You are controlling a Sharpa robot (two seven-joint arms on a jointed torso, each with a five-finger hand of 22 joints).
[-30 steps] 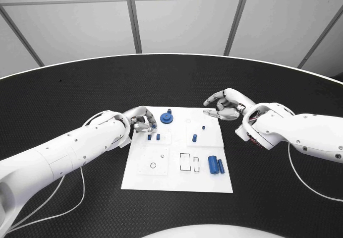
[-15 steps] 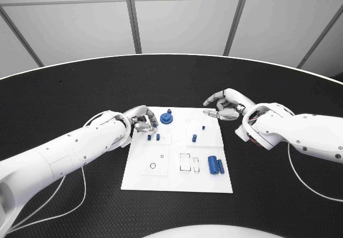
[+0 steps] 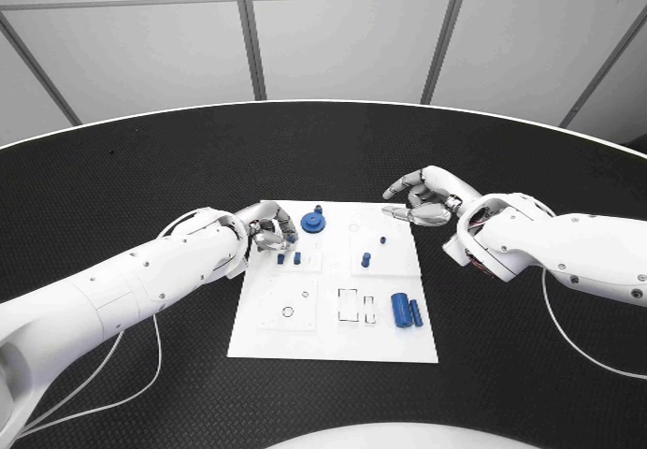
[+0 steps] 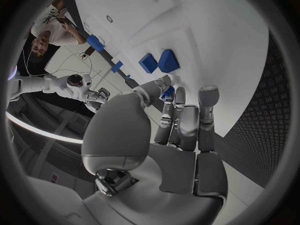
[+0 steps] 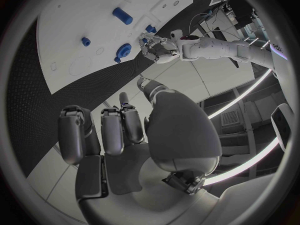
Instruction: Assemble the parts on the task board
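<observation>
White task board (image 3: 337,337) unmoved; blue parts (image 3: 405,310) stayed scattered. Left hand (image 3: 268,229) crept along board's far left corner, fingers curled, grasp unclear. Right hand (image 3: 424,201) hovered off far right corner, seemingly empty. Assembly barely begun.

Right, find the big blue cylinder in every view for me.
Head view: the big blue cylinder lies on the task board, close to its right edge, on the robot's side.
Left wrist view: the cylinder lies far across the board.
Right wrist view: the cylinder is out of view.
Shared landmark: the white board itself.
</observation>
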